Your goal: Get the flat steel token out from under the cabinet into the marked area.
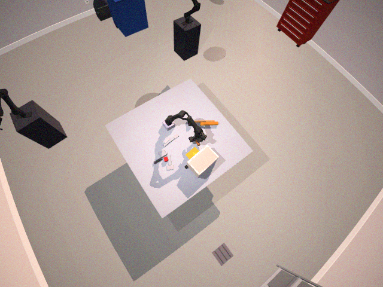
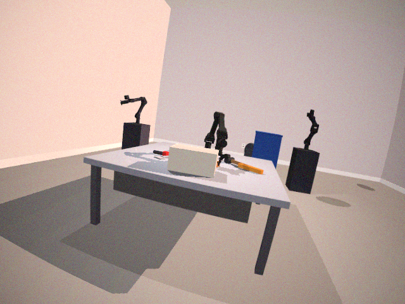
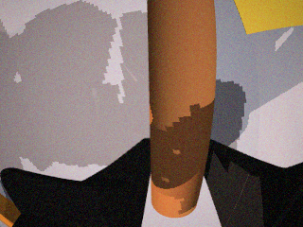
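Observation:
My gripper is shut on a short orange-brown rod, which points ahead of the fingers, low over the table. The cream cabinet stands just beyond the rod's tip. The yellow marked area lies in front of the cabinet, ahead of the rod and to one side. The steel token does not show in any view.
A long orange tool lies on the table to my left. A red block with a black stick, white strips and white pieces lie to my right. A small dark block sits by the cabinet's corner.

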You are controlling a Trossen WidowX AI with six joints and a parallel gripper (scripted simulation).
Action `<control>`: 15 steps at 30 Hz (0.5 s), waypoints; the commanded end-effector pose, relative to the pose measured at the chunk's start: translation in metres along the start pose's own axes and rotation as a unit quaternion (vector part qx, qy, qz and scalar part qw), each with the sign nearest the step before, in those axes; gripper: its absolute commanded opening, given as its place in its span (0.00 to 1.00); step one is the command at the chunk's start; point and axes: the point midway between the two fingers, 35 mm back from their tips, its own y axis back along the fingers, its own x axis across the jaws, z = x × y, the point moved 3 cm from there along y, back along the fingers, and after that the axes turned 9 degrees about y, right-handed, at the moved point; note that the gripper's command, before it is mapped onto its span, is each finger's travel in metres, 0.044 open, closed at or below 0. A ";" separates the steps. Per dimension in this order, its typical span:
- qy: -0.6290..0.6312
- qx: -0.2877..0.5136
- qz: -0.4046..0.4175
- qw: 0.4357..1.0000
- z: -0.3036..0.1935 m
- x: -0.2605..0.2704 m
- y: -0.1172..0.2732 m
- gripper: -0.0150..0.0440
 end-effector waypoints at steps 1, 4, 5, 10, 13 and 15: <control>-0.002 0.000 -0.004 1.000 -0.001 -0.008 -0.001 0.25; -0.002 0.000 -0.004 1.000 -0.001 -0.011 -0.001 0.25; -0.002 0.000 -0.004 1.000 -0.002 -0.012 -0.001 0.25; -0.002 0.000 -0.004 1.000 -0.002 -0.017 -0.001 0.25; -0.002 0.000 -0.004 1.000 -0.003 -0.019 -0.001 0.25; -0.002 0.000 -0.004 1.000 -0.003 -0.021 -0.001 0.25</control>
